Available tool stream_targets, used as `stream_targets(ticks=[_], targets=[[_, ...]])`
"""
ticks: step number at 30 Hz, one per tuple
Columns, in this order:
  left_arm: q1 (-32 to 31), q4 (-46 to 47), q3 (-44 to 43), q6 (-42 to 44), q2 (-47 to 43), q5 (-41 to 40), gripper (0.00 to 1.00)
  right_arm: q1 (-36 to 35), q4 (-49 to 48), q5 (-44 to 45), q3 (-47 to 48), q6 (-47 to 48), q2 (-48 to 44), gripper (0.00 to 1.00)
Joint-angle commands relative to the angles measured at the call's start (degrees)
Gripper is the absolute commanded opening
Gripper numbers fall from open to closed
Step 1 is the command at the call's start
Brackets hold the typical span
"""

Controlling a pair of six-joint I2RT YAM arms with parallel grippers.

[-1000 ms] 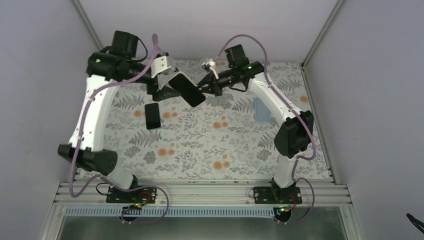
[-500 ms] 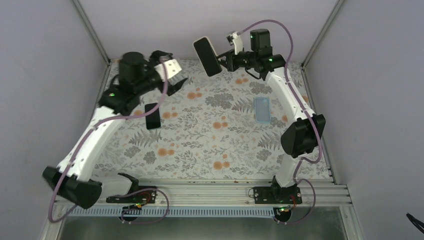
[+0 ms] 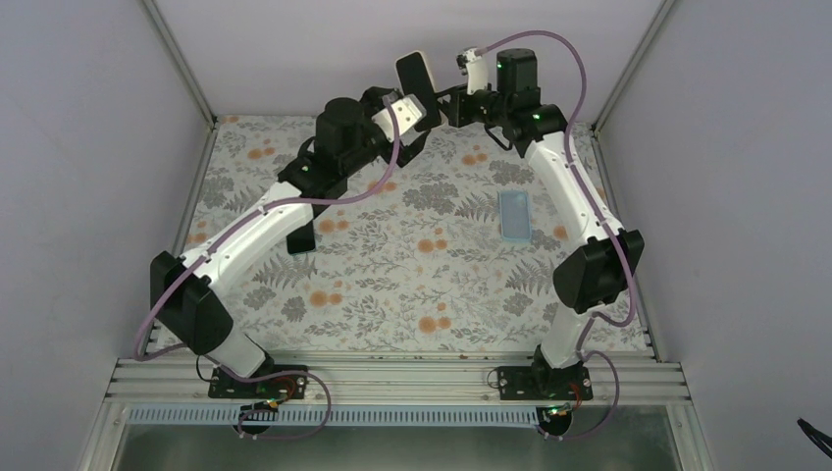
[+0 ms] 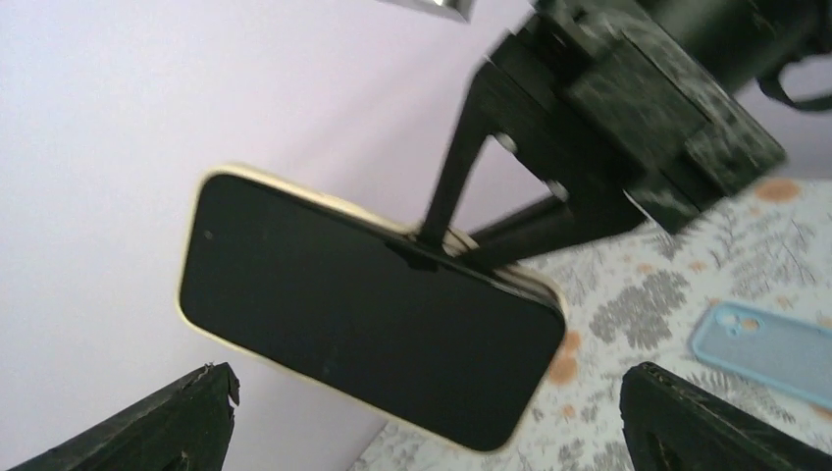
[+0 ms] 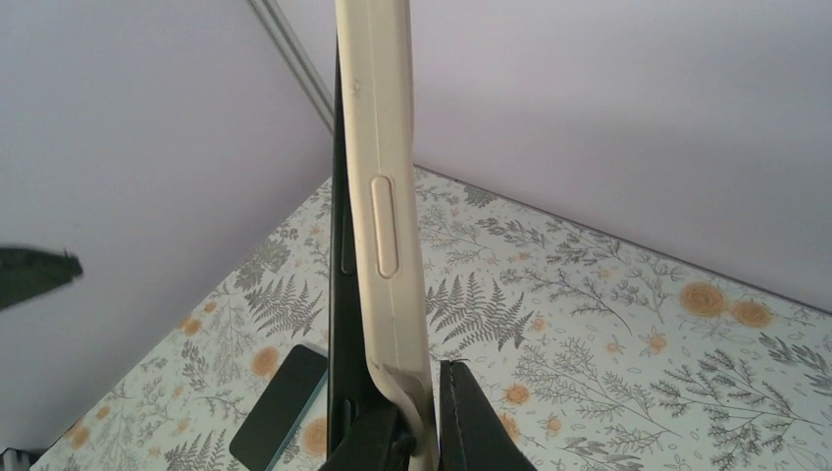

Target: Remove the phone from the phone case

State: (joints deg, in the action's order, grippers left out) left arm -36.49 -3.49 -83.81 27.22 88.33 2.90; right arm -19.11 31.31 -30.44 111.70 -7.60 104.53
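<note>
Top external view, near to far: the floral table [image 3: 412,285] is carrying two loose items, a dark handset [image 3: 304,240] lying flat on the left and partly under the left arm, and an empty blue case [image 3: 515,214] lying flat on the right, well apart from it. Beyond these, at the far edge and lifted against the back wall, the right gripper [image 3: 443,104] is clenching the phone [image 3: 416,83], which is sitting inside its cream case [image 5: 388,196]. The right wrist view is showing the case edge-on with one long side pinched between the fingers, the black phone body lying against its left side. Change noted: a second ago both grippers were meeting at the phone lower over the table. Half a second ago the left arm was swinging away while the right was raising the phone. The left gripper [image 3: 424,126] is now returning, released and spread wide, facing the dark screen without touching it. Reading: the left looks to be lining up a fresh grasp. The case is apparently not off yet, so the separation is remaining undone.
</note>
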Motion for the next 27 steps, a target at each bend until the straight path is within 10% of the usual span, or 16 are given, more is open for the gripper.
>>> stream_targets(ticks=[1,27], targets=[[-0.5,2.7,-4.9,-3.6,3.3,-1.1,0.96,-0.5,-4.6,1.1,-0.3,-1.2,-3.8,0.03],[-1.2,-1.5,-13.7,-7.3,12.2,-1.4,0.95,-0.7,-5.5,1.4,1.9,-3.1,-2.6,0.03]])
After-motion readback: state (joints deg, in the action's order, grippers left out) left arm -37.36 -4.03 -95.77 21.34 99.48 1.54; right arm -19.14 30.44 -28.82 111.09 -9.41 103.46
